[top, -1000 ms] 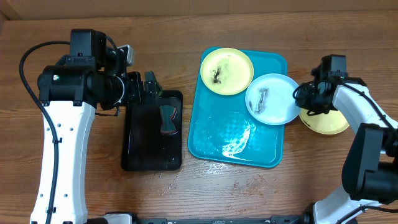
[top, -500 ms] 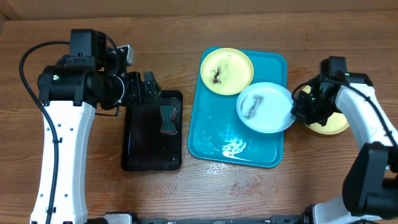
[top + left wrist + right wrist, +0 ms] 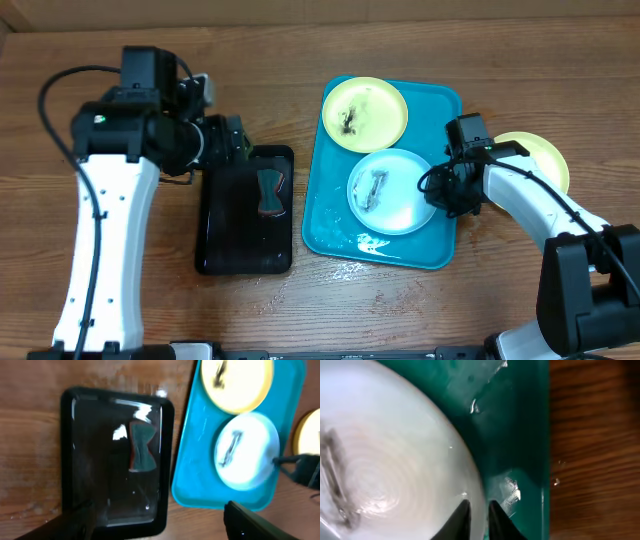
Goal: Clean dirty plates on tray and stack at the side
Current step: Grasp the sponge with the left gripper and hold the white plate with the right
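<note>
Overhead: the brown wooden desk carries the turquoise tray. A smeared yellow plate and the blue-white plate lie on it. A second yellow plate lies on the desk to its right.

Left wrist: the left claw is spread wide over the black tray.

Right wrist: the right claw, narrow, pinches the blue-white plate's rim.

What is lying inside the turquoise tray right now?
Two smeared plates: a pale yellow plate and a blue-white plate. Wet glints show on the tray floor. What lies beneath the plates is covered.
</note>
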Available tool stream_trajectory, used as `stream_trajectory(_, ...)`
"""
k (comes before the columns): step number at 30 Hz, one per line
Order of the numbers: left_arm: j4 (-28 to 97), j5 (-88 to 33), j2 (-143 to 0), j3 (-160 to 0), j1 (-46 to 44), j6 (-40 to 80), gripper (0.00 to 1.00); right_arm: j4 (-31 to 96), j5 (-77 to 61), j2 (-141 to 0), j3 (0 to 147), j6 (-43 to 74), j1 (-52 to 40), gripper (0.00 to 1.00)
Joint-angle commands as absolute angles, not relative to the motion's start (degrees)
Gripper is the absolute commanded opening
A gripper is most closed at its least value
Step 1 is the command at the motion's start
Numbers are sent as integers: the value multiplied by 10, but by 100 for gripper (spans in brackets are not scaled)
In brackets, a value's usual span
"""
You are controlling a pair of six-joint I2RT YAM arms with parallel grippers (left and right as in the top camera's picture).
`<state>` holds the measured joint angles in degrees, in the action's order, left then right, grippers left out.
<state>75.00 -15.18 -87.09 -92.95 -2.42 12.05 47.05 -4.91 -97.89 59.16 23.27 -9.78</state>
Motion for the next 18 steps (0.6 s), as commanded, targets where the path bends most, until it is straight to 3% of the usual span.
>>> stream_trajectory(1,710,-131,-896,-864,-53,145,80,490,-19,-956,626,224,-91,32)
stream_trajectory(5,663,-96,-920,-808,-85,166,79,531,-33,-918,669,163,-91,28)
stream_trajectory(13,555,-39,-1009,-760,-142,197,70,560,-42,-854,692,150,-91,33)
stream_trajectory(18,548,6,-1089,-760,-150,265,45,565,-71,-854,690,150,-91,33)
